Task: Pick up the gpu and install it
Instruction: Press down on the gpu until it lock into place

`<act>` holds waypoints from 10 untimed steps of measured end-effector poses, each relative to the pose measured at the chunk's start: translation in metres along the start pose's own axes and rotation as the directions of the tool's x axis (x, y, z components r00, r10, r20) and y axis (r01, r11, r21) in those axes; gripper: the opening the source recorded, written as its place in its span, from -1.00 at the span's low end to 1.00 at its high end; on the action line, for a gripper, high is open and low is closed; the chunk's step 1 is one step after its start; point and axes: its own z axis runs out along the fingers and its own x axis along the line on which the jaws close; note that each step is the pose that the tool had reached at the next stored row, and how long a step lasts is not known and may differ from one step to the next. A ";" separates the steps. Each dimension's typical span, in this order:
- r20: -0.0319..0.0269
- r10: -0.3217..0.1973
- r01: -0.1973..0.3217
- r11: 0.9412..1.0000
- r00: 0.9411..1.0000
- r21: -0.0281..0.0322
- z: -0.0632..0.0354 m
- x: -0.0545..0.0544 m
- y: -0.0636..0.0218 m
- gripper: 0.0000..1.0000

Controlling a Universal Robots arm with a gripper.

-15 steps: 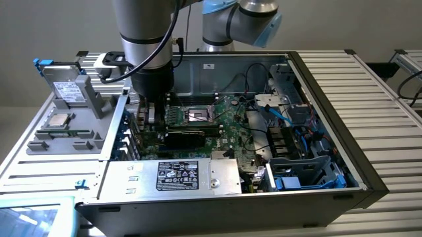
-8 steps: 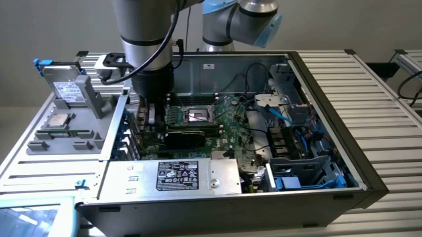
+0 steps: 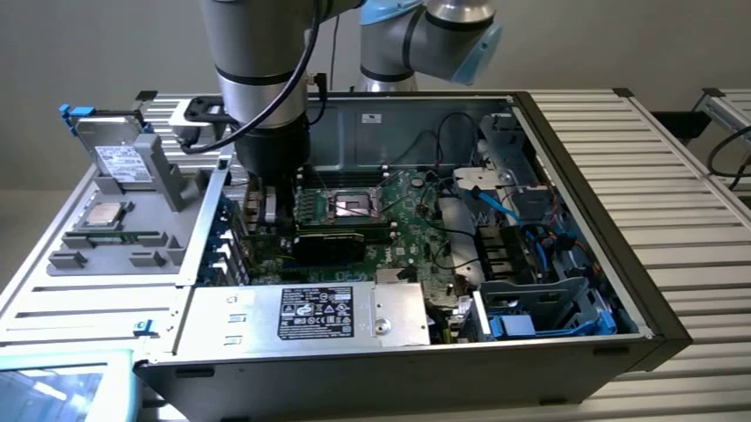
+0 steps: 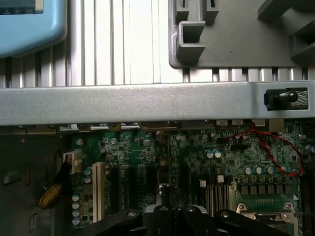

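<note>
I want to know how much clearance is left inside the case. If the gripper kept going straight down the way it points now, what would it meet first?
Most likely the motherboard. The gripper points down into the open computer case, shut on the gpu, which already sits low against the board. Exact depth is hard to judge from the exterior view.

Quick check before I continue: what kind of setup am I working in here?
Likely a computer assembly test bench: an open PC case with its motherboard exposed sits on an aluminium-slat table, beside a grey parts fixture holding components.
</note>
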 end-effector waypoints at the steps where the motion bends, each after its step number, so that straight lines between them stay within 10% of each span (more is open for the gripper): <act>1: 0.000 0.000 0.000 1.000 1.000 0.000 0.0000 0.000 0.0000 -0.72; 10: 0.003 0.000 0.000 1.000 1.000 0.000 0.0034 0.000 -0.0002 -0.72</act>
